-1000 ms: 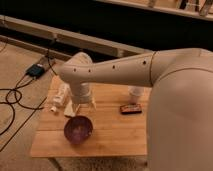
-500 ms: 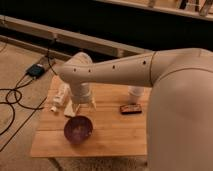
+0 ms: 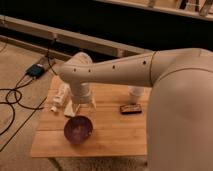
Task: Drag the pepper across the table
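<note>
Pepper — hidden from view | gripper [image 3: 80, 110] high over table [image 3: 117, 136], just behind purple bowl [image 3: 78, 130] | jaws apart

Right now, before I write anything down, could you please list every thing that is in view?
table: one, light wood, middle of the view
bowl: one, purple, on the table's near left part
bar: one, dark with red markings, flat on the table, right of the bowl
container: one, white, behind the bar, partly hidden by the arm
bottle: one, white, lying near the table's left edge
cables: several, black, on the floor at left
box: one, dark, on the floor among the cables
pepper: none visible
arm: one, cream, reaching over the table from the right
gripper: one, white, over the table just behind the bowl, jaws apart
</note>
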You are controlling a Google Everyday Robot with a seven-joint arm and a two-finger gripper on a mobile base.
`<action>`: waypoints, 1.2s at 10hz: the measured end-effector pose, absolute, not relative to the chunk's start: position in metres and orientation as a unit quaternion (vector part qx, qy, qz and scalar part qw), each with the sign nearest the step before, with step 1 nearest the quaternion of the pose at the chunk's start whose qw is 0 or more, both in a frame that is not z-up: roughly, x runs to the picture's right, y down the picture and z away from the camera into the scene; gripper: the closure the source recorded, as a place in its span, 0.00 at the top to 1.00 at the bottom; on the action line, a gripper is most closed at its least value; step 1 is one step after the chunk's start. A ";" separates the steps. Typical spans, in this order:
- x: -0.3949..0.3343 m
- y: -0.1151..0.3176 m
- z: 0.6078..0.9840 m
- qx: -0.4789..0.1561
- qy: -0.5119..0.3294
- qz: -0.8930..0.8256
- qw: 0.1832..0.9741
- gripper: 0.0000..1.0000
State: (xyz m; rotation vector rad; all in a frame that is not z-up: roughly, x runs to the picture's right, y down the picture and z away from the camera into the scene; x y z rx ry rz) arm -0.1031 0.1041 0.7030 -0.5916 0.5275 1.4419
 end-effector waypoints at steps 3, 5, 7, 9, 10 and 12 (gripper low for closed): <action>-0.103 0.104 0.703 -0.264 0.235 0.642 0.680 0.65; -0.103 0.103 0.706 -0.267 0.235 0.642 0.680 0.65; -0.095 0.099 0.714 -0.265 0.233 0.647 0.676 0.65; -0.072 0.092 0.725 -0.251 0.232 0.662 0.667 0.65; -0.062 0.091 0.727 -0.247 0.234 0.667 0.663 0.65; -0.038 0.092 0.731 -0.235 0.240 0.684 0.648 0.65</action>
